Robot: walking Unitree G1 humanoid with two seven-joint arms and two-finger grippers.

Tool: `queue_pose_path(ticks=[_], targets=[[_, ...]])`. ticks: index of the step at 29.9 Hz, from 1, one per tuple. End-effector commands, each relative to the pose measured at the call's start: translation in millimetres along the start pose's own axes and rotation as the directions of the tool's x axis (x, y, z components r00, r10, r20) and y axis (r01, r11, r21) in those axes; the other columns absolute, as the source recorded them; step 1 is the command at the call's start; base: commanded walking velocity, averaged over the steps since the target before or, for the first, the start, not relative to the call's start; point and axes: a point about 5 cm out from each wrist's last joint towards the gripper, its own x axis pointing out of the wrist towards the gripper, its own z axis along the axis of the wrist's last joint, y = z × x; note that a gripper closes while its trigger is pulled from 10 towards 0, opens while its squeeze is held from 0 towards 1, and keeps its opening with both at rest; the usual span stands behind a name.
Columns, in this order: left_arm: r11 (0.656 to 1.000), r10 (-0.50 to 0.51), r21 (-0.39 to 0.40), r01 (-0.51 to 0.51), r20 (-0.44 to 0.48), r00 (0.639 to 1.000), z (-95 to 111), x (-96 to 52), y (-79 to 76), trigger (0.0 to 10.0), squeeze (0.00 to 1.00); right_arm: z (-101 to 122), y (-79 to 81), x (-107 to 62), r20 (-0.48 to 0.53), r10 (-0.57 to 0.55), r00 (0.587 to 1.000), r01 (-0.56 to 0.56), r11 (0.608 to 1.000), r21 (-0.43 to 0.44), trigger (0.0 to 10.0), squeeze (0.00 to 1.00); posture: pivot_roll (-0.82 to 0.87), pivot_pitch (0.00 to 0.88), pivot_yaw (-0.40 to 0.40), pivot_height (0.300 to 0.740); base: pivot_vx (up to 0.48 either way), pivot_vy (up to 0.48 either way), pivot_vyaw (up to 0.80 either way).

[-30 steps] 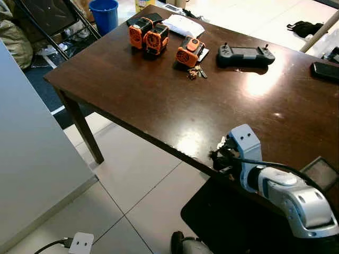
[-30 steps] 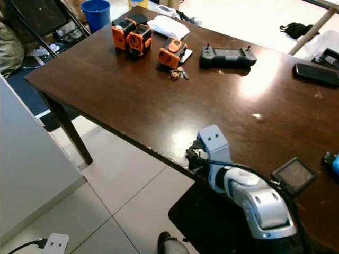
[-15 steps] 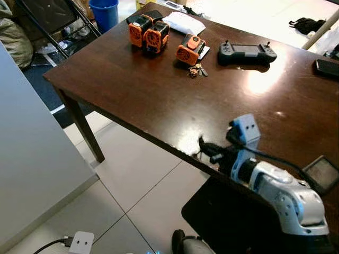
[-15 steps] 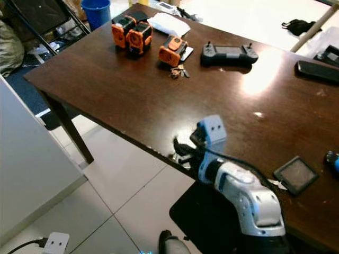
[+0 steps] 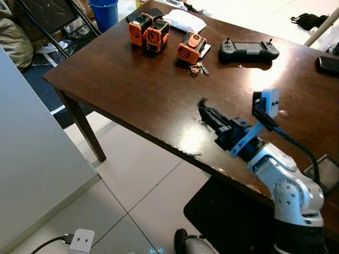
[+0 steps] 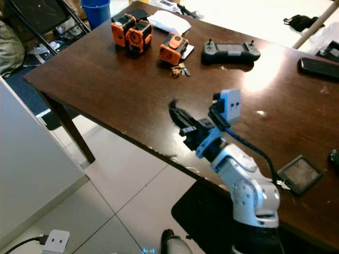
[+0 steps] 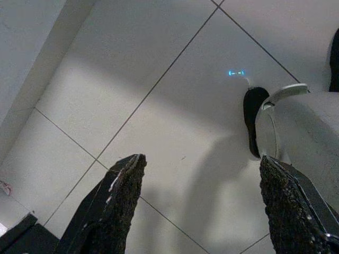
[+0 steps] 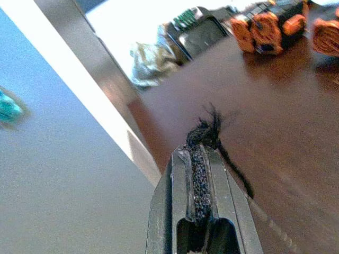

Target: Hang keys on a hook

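Observation:
A small bunch of keys (image 5: 197, 69) lies on the dark wooden table (image 5: 132, 90), just in front of an orange device (image 5: 189, 50). My right gripper (image 5: 204, 107) hangs low over the table's near half, fingers pressed together with nothing between them, pointing left of the keys and well short of them. In the right wrist view the shut fingertips (image 8: 203, 136) stand over the brown tabletop, with frayed black padding at their ends. In the left wrist view my left gripper (image 7: 198, 166) is open above the tiled floor, holding nothing.
Two more orange devices (image 5: 148, 33), a white packet (image 5: 184, 22), a black handheld controller (image 5: 249, 50) and a phone (image 5: 328, 63) sit at the table's far side. A small dark square pad (image 6: 300, 174) lies near the right edge. A blue bin (image 5: 104, 11) and a white wall (image 5: 32, 159) stand at left.
My right arm has lifted from the table's near edge and swung forward over the tabletop, its shut gripper now pointing left of the keys.

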Motion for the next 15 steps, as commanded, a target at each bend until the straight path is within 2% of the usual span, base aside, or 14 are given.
queue_pose_path(ticks=[1,6,7,11,15], targets=[[1.0,0.003,-0.001,-0.003,-0.039,0.999,-11.0,-2.5,1.9,10.0,0.0,6.0,8.7,4.2,0.051,0.041,0.998,-0.042,0.999,0.001,0.0,0.0,-0.11,0.128,0.084,0.74,0.0,0.0,0.0],[1.0,0.003,0.001,-0.003,-0.037,0.999,-10.1,-2.2,1.8,10.0,0.0,10.2,21.2,17.1,0.085,0.103,0.991,-0.103,0.995,-0.009,0.0,0.0,-0.1,0.125,0.084,0.74,0.0,0.0,0.0],[1.0,0.002,0.0,-0.002,-0.036,0.999,-9.6,-2.1,1.7,10.0,0.0,11.2,28.7,23.6,0.084,0.146,0.986,-0.143,0.989,-0.038,0.0,0.0,-0.1,0.125,0.084,0.74,0.0,0.0,0.0],[1.0,-0.001,-0.002,0.001,-0.033,0.999,-8.6,-1.8,0.6,10.0,0.0,13.7,44.3,36.6,0.082,0.227,0.971,-0.219,0.971,-0.093,0.0,0.0,-0.09,0.114,0.078,0.74,0.0,0.0,0.79],[1.0,-0.006,-0.004,0.006,-0.031,1.0,-8.4,-1.7,-0.8,10.0,0.0,16.7,51.9,43.4,0.094,0.262,0.961,-0.253,0.962,-0.098,0.0,0.0,-0.09,0.104,0.07,0.74,0.0,0.0,0.78]])
